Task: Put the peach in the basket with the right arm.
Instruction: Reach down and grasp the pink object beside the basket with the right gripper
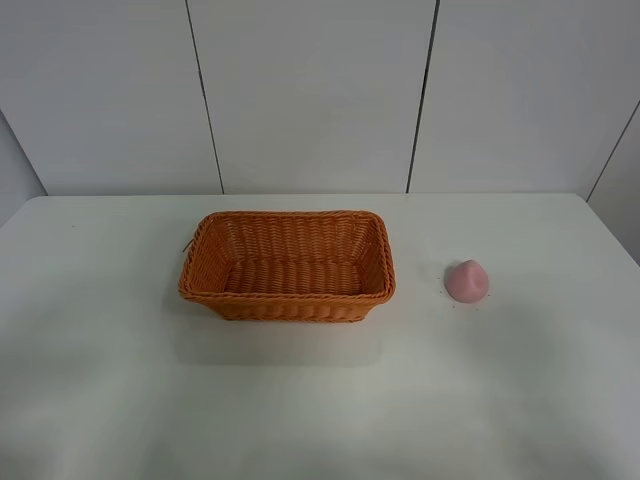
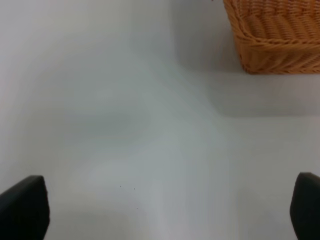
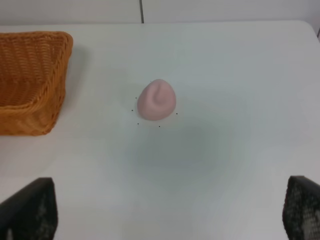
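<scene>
Right wrist view is showing you the peach [image 3: 156, 100] sitting tip-up on the table [image 3: 235, 70], on the right-arm side of the basket [image 3: 30, 85] and well apart from it. It is looking small, light and matte, probably firm, so you are likely gripping best across its rounded belly, below the pointed tip. Your right gripper [image 3: 166, 209] is hanging spread wide, holding and touching nothing.

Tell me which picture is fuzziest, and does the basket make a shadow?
Left wrist view is fuzziest, its fingers blurred; exterior high view is sharp, the basket casting a soft shadow toward the camera; right wrist view shows the peach clearly.
</scene>
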`<action>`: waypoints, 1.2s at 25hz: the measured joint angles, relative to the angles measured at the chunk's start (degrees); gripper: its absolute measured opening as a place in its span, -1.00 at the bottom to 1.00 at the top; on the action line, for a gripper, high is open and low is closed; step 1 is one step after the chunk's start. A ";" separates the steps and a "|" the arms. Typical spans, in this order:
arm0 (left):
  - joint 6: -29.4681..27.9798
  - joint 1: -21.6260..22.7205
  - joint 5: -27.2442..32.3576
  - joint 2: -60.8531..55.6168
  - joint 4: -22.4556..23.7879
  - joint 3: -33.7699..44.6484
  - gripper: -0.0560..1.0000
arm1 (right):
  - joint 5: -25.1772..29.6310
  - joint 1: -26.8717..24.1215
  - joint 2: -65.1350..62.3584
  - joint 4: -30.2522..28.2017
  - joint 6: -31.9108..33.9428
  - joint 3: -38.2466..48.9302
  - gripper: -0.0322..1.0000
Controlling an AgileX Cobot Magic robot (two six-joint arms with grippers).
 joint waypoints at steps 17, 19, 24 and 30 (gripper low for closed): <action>0.00 0.00 0.00 0.00 0.00 0.00 0.98 | 0.08 0.00 9.12 0.86 0.00 -2.22 0.41; 0.00 0.00 0.00 0.00 0.00 0.00 0.98 | 0.08 0.00 14.67 0.91 0.00 -4.60 0.41; 0.00 0.00 0.00 0.00 0.00 0.00 0.98 | -0.03 0.00 34.49 0.15 0.00 -12.63 0.41; 0.00 0.00 0.00 0.00 0.00 0.00 0.98 | -0.76 0.00 60.36 0.02 0.00 -24.61 0.41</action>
